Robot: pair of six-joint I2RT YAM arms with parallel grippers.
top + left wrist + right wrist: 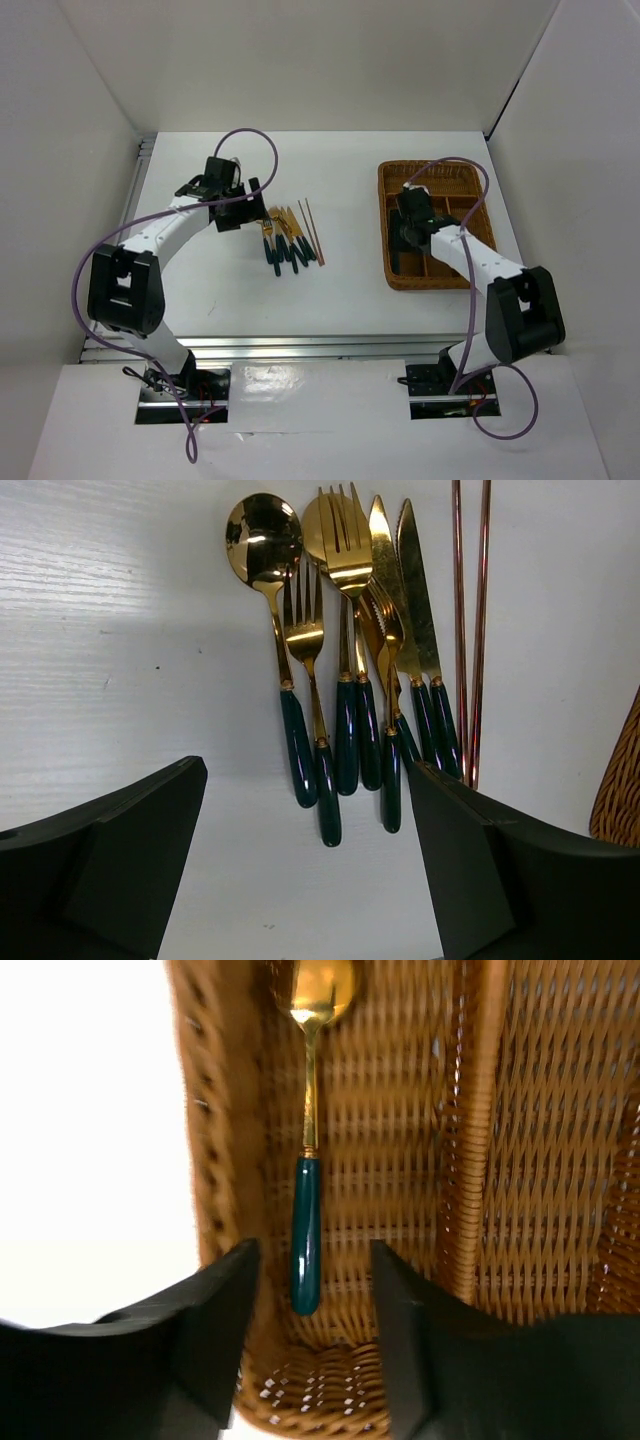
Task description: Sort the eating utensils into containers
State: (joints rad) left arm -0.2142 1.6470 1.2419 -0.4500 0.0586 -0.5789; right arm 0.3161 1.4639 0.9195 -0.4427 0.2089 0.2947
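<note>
Several gold utensils with dark green handles (284,240) lie bunched on the white table, with two thin brown chopsticks (312,230) at their right. In the left wrist view a spoon (264,540), forks (346,550), knives (415,600) and the chopsticks (470,630) show. My left gripper (240,203) hovers open and empty above and to the left of the utensils' heads. My right gripper (405,232) is open over the wicker tray's (470,180) left long compartment. One spoon (307,1160) lies loose in that compartment, its handle end between my open right fingers (313,1250).
The tray's woven outer wall (215,1160) and a divider (475,1160) flank the right gripper. The tray's edge also shows in the left wrist view (620,790). White walls enclose the table on three sides. Purple cables loop over both arms.
</note>
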